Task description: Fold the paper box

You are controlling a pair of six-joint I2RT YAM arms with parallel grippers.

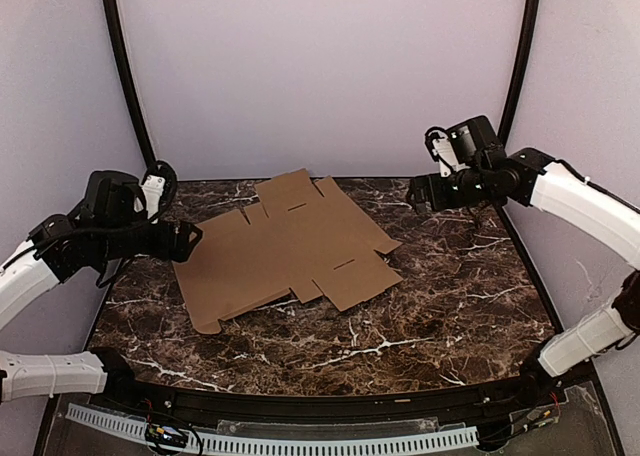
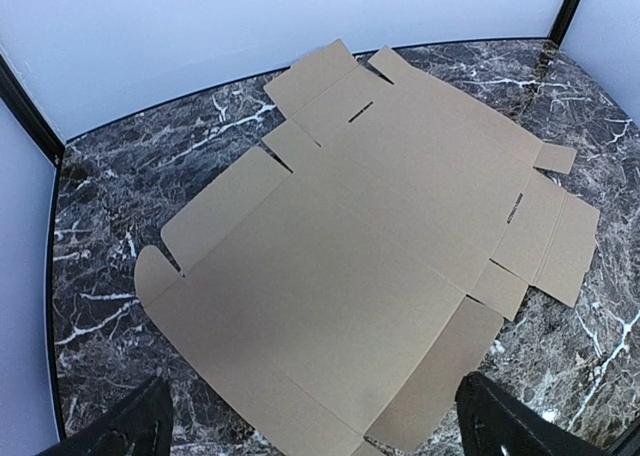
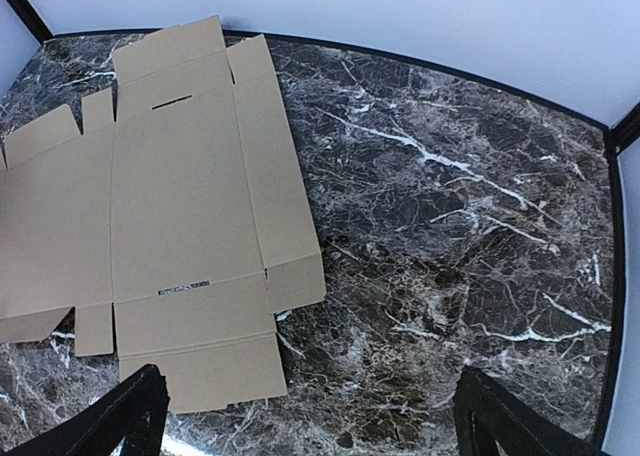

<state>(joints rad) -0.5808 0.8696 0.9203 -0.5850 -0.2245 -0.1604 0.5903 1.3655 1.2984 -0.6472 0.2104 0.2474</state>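
Left gripper (image 1: 188,239) hangs over the counter (image 1: 440,306) with its jaws spread wide and nothing between them. The paper box (image 1: 290,244) lies just ahead of and below it, a flat, unfolded brown sheet with its nearest long edge almost under that gripper. Right gripper (image 1: 415,193) is likewise wide apart and empty, with the sheet ahead of it and off toward the left arm and bare marble directly below. The cardboard looks light and thin, stiff across each panel but ready to hinge at its creases, and likely to skate on the polished stone. Lying flat, it offers little to pinch. An outer flap's free edge seems the best hold, with one arm pinning a panel while the other lifts.
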